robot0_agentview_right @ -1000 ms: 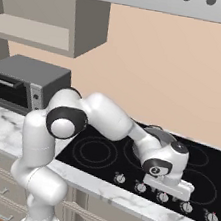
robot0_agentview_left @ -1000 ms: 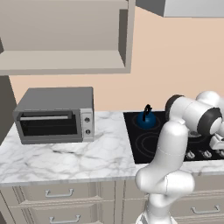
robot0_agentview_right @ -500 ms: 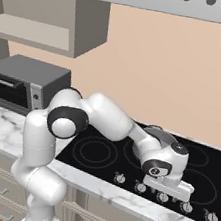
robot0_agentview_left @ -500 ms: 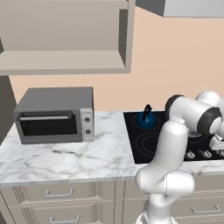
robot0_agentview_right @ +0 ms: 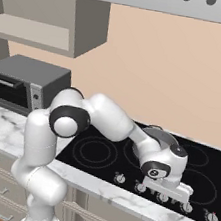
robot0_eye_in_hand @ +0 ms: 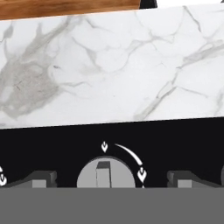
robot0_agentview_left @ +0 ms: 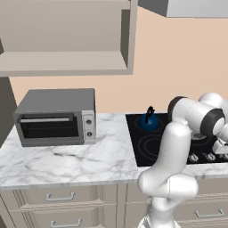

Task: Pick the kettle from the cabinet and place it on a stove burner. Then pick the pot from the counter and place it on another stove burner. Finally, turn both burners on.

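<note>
Left base view shows the white marble counter point(robot0_agentview_left: 67, 162) bearing a toaster oven point(robot0_agentview_left: 55, 116), the open cabinet point(robot0_agentview_left: 67, 62) above it, and the dark-blue kettle point(robot0_agentview_left: 149, 121) standing on a rear burner of the black cooktop point(robot0_agentview_left: 142, 151), so the first placement looks done. A pot is visible on a burner behind the arm, so that step I judge done, with both knobs outstanding. Hand view adds a grey knob point(robot0_eye_in_hand: 106, 173) centred between the wide-spread, empty fingers point(robot0_eye_in_hand: 43, 178), with the gripper point(robot0_agentview_right: 167, 188) low over the knob row.
</note>
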